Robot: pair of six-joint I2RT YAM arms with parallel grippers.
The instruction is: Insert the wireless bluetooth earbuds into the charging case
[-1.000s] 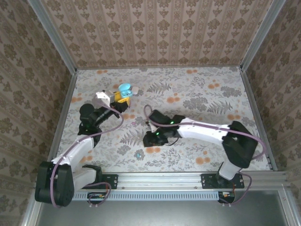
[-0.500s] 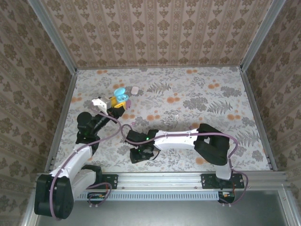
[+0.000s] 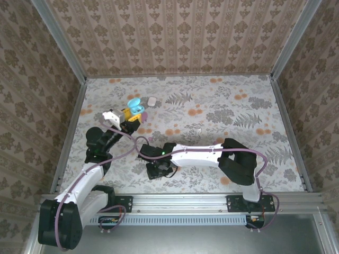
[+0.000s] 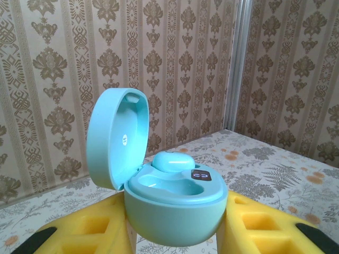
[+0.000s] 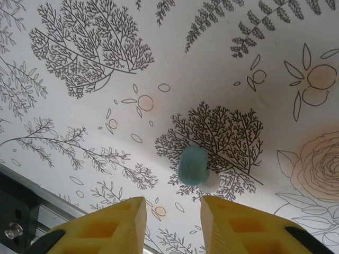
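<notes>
My left gripper [image 4: 176, 233] is shut on the teal charging case [image 4: 175, 209], its yellow fingers [image 4: 262, 227] pressing both sides. The case is held upright off the table with its lid [image 4: 114, 140] open. One teal earbud [image 4: 173, 160] sits in the rear pocket and the front pocket is bare. From above, the case [image 3: 134, 107] hangs at the back left. My right gripper [image 5: 174, 222] is open just above the table, near the front edge [image 3: 157, 170]. A loose teal earbud [image 5: 192, 165] lies on the tablecloth just beyond its fingertips, apart from them.
A small white pebble-shaped object [image 3: 152, 101] lies right of the held case, and a tiny white piece [image 3: 198, 131] sits mid-table. The metal front rail [image 3: 180, 203] runs close by my right gripper. Patterned walls [image 3: 175, 37] enclose the table.
My right arm swung from mid-table toward the near-left, down over the loose teal earbud. My left arm drew the open case slightly left.
</notes>
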